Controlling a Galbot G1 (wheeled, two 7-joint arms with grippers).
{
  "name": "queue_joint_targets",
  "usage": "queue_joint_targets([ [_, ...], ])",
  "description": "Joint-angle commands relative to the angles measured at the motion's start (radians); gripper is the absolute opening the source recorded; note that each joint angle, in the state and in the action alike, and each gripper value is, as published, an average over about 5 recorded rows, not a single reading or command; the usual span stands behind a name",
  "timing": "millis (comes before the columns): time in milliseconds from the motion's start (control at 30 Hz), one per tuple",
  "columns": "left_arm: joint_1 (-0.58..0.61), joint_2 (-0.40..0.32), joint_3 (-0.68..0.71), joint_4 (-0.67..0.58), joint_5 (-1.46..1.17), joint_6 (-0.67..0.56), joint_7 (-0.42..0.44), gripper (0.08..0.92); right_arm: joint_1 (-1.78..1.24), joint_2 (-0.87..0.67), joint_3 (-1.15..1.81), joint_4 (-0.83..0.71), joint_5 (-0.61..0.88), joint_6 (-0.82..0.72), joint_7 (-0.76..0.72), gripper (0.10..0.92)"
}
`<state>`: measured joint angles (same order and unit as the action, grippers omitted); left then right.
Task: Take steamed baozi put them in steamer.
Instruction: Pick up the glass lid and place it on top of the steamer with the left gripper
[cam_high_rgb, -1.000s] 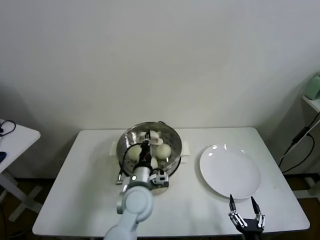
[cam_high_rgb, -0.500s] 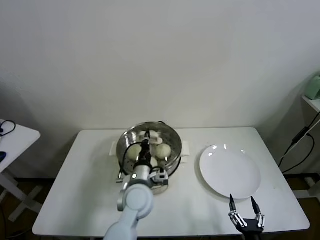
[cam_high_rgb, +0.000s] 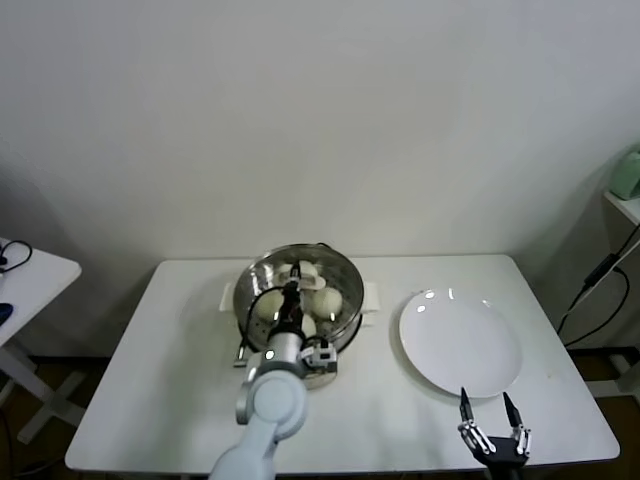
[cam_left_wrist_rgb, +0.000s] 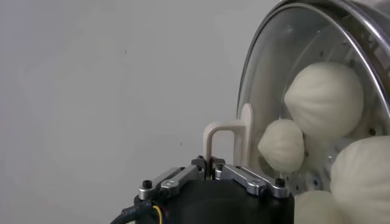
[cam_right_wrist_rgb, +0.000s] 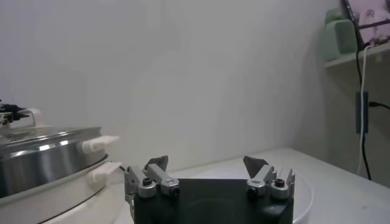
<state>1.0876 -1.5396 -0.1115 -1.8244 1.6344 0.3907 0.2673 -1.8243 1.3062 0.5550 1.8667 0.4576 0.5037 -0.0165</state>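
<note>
The steamer (cam_high_rgb: 297, 292) stands at the back middle of the table, and several creamy-white baozi (cam_high_rgb: 327, 300) lie in it on the perforated tray. In the left wrist view the baozi (cam_left_wrist_rgb: 323, 91) show through the glass lid (cam_left_wrist_rgb: 263, 67), which sits flat on the steamer's rim (cam_left_wrist_rgb: 373, 38). My left gripper (cam_left_wrist_rgb: 210, 165) is shut on the lid's white handle (cam_left_wrist_rgb: 234, 131), above the steamer in the head view (cam_high_rgb: 297, 275). My right gripper (cam_high_rgb: 490, 412) is open and empty at the table's front right edge, near the plate. It also shows in the right wrist view (cam_right_wrist_rgb: 207, 164).
A flat white plate (cam_high_rgb: 460, 343) with nothing on it lies right of the steamer. The steamer also shows in the right wrist view (cam_right_wrist_rgb: 42, 159), with its white side handles. A side table (cam_high_rgb: 25, 275) stands at the left, and a shelf (cam_high_rgb: 625, 200) at the right.
The left forearm has shifted very slightly; the lid stays held on the steamer. The right arm has not moved.
</note>
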Motion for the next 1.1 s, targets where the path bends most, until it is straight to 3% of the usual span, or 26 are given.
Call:
queue_joint_targets([
  [33,0.001,0.002,-0.002,0.0,-0.002,-0.003,-0.009,0.136,-0.001,0.0,0.003,0.004,0.0,0.0,0.0,0.823],
  [300,0.021,0.011,-0.004,-0.022,-0.006,-0.006,-0.012,0.147,-0.006,0.001,0.004,0.009,0.0,-0.001,0.0,0.823],
  [500,0.027,0.015,-0.006,-0.029,-0.006,-0.007,-0.017,0.216,-0.012,0.002,0.002,0.014,-0.001,0.0,-0.001,0.823],
  [1100,0.058,0.043,-0.007,-0.105,-0.047,-0.008,-0.016,0.725,-0.017,0.001,0.003,0.018,-0.002,0.001,-0.002,0.823],
])
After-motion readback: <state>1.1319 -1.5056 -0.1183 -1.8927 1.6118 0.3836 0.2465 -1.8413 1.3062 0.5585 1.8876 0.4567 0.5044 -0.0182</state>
